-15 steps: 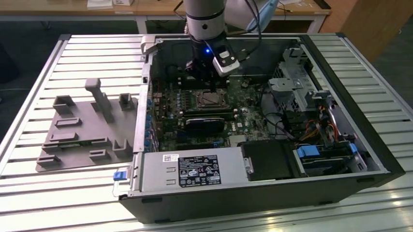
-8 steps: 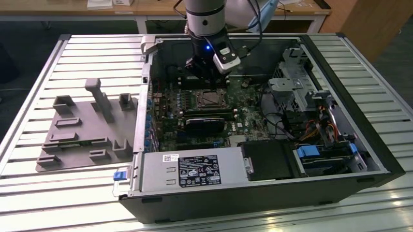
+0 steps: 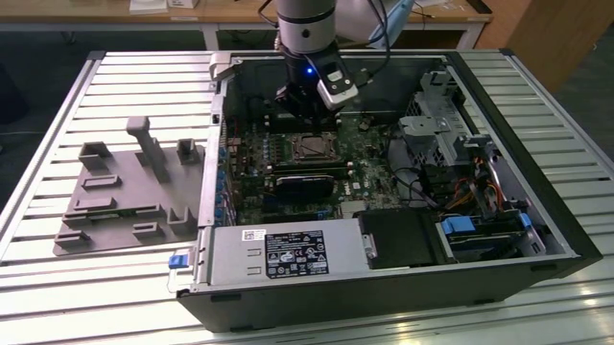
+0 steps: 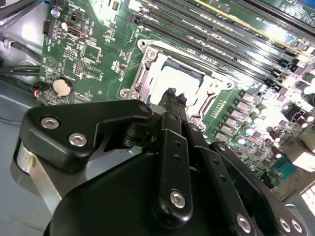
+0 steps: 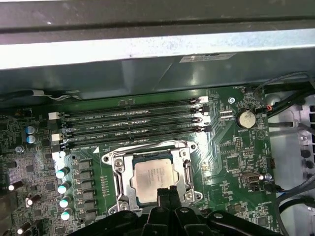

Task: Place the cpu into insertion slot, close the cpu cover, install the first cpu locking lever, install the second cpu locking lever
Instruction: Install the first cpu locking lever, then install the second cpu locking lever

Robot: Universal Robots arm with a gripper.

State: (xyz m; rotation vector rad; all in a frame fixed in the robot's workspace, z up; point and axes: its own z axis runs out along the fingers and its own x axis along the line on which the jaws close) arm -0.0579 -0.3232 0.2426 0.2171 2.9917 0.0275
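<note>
While the claw (image 4: 172, 96) hangs just over the cpu (image 5: 153, 178), its fingers (image 4: 172, 105) are pressed together and pinch nothing | cpu lies flat in the insertion slot (image 5: 150, 179) | cpu cover (image 5: 120, 179) is down around it, chip showing through the window | slot sits mid green board (image 3: 287, 162), inside the computer case (image 3: 537, 187).

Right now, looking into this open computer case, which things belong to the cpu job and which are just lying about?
Belongs to the job:
- cpu, seated in the insertion slot
- cpu cover, lying down around the chip
- gripper, just above the cpu's edge

Just lying about:
- grey fixture plate beside the case
- memory slots
- coin battery
- power supply
</note>
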